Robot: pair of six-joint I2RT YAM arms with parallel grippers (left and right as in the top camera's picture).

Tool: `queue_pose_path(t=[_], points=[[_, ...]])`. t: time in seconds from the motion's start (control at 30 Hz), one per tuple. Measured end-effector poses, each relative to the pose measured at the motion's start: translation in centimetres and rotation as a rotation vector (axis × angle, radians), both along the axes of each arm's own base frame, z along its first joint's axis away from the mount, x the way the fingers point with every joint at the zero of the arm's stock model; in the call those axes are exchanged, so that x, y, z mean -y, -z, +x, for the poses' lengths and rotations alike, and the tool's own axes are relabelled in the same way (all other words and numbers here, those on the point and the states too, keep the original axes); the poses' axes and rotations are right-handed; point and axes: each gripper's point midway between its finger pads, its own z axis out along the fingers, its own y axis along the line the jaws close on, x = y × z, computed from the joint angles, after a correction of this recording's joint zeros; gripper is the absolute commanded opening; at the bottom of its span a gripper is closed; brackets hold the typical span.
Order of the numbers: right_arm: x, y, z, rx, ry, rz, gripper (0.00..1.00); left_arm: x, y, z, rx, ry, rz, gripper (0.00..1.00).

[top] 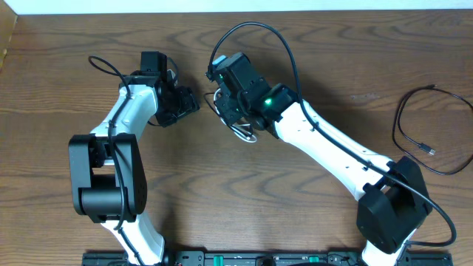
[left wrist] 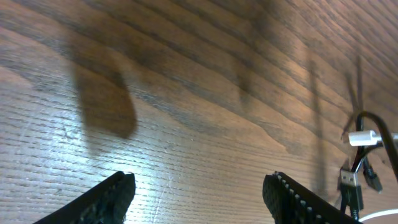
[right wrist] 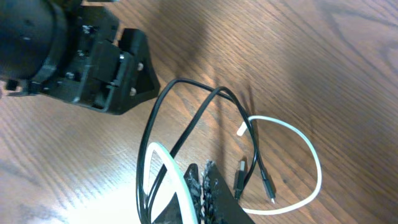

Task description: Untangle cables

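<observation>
A thin black cable (right wrist: 186, 134) and a thin white cable (right wrist: 314, 162) hang looped together from my right gripper above the wooden table. Their small plug ends hang side by side right of my right gripper. In the overhead view the tangle (top: 247, 134) sits under the right wrist. My right gripper (right wrist: 202, 180) is shut, and the white cable runs down along its left finger into the jaws. Black loops rise beside it. My left gripper (left wrist: 202, 199) is open and empty just above the bare table, left of the tangle (top: 194, 103). It sees a white plug (left wrist: 360, 137) at its right edge.
Another thin black cord (top: 414, 125) lies in a loop at the far right of the table. The left gripper's black body (right wrist: 93, 62) is close to the upper left of the tangle. Thick black arm wires arc above both wrists.
</observation>
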Motion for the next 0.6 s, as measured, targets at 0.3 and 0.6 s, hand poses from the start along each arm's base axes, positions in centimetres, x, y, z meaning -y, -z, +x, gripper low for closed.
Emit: queue_pose_path(t=[0.3, 0.6], points=[[0.1, -0.3, 0.6, 0.0, 0.027, 0.029, 0.01, -0.1, -0.3, 0.1, 0.003, -0.005, -0.063, 0.74], [0.0, -0.3, 0.5, -0.006, 0.027, 0.038, 0.01, -0.2, -2.6, 0.3, 0.064, 0.041, -0.316, 0.88]])
